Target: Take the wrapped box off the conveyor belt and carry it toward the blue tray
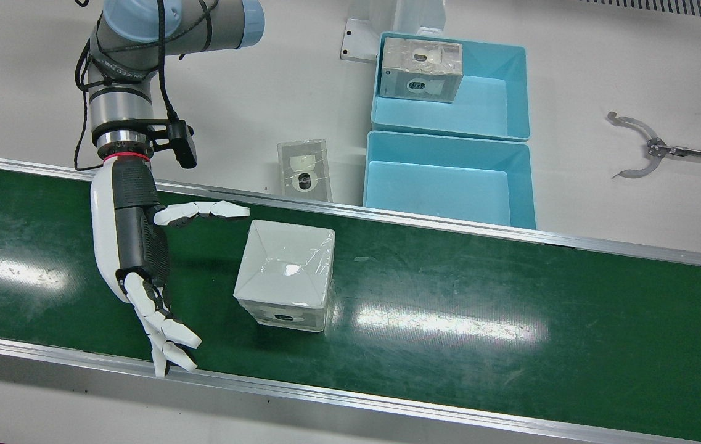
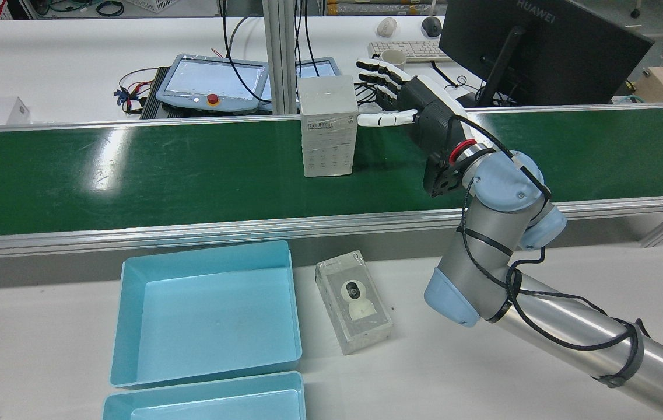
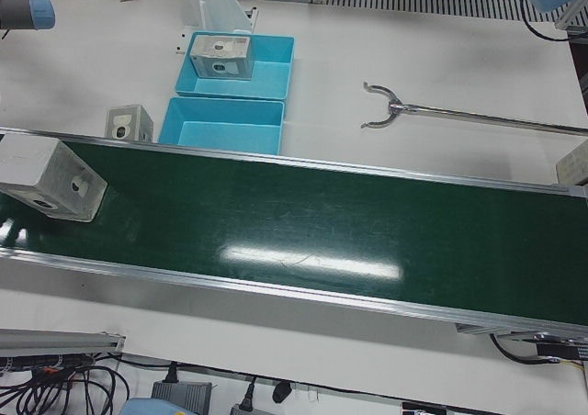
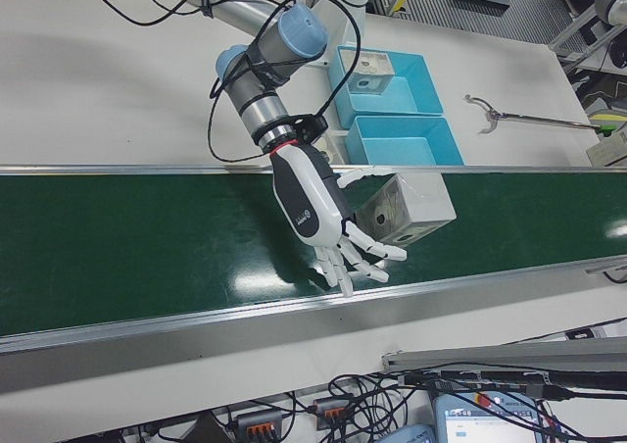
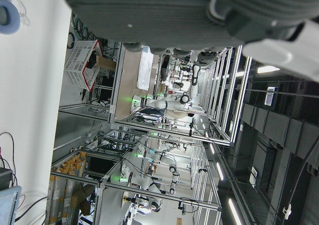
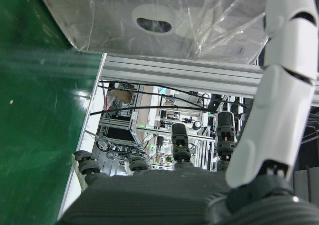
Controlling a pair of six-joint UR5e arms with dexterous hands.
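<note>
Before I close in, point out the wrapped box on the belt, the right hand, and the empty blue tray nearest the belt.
wrapped box (image 1: 285, 265), front view, middle of its top face.
right hand (image 1: 137, 246), front view, on the dark palm.
empty blue tray (image 1: 439, 191), front view, on its bare floor.

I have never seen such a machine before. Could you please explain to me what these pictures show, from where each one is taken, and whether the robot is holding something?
This is a robot arm ending in a human-like right hand, open beside a wrapped box standing on a green conveyor belt. It holds nothing yet.

Four pictures come from fixed cameras: one nearly overhead, one behind the robot, two from the front. The other two come from cameras on the hands, and lie sideways.

Beside the belt sit two blue trays; the nearer blue tray is empty, the farther tray holds a similar box. Another small box lies on the white table. The left hand shows only partly, so its state is unclear.
</note>
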